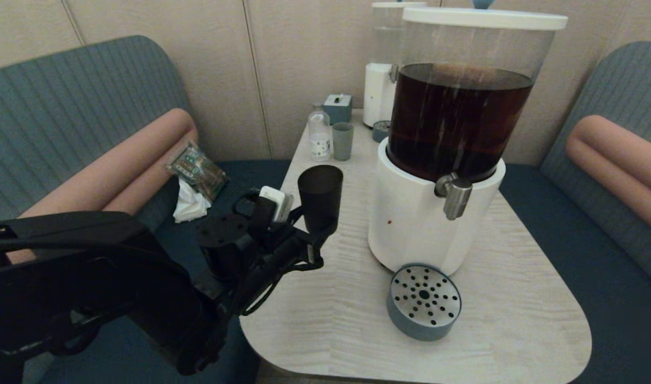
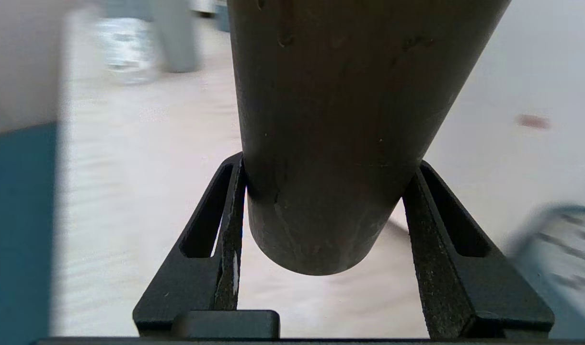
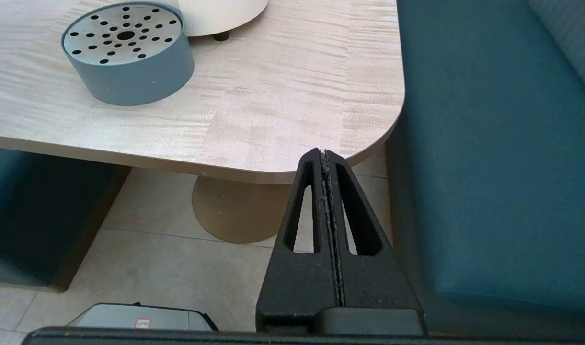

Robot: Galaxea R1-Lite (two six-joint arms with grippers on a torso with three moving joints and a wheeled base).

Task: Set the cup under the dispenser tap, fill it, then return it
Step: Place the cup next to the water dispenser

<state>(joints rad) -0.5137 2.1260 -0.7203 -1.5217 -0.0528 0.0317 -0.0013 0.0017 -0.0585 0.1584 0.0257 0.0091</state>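
Observation:
The matte black cup (image 1: 320, 193) is upright, and my left gripper (image 1: 315, 230) is shut on its lower part, holding it just above the table's left side. In the left wrist view both fingers (image 2: 231, 211) press the cup (image 2: 340, 120) and its base is off the tabletop. The brushed-steel tap (image 1: 455, 196) juts from the white base of the big dispenser (image 1: 410, 218) of dark brown liquid, to the right of the cup. My right gripper (image 3: 325, 154) is shut and empty, parked below the table's near right corner and outside the head view.
A round grey drip tray (image 1: 424, 301) with a perforated steel top sits on the table (image 1: 517, 320) below the tap, also in the right wrist view (image 3: 124, 52). At the back stand a grey-green cup (image 1: 342, 141), a small bottle (image 1: 319, 133) and a smaller white dispenser (image 1: 381, 90). Blue benches flank the table.

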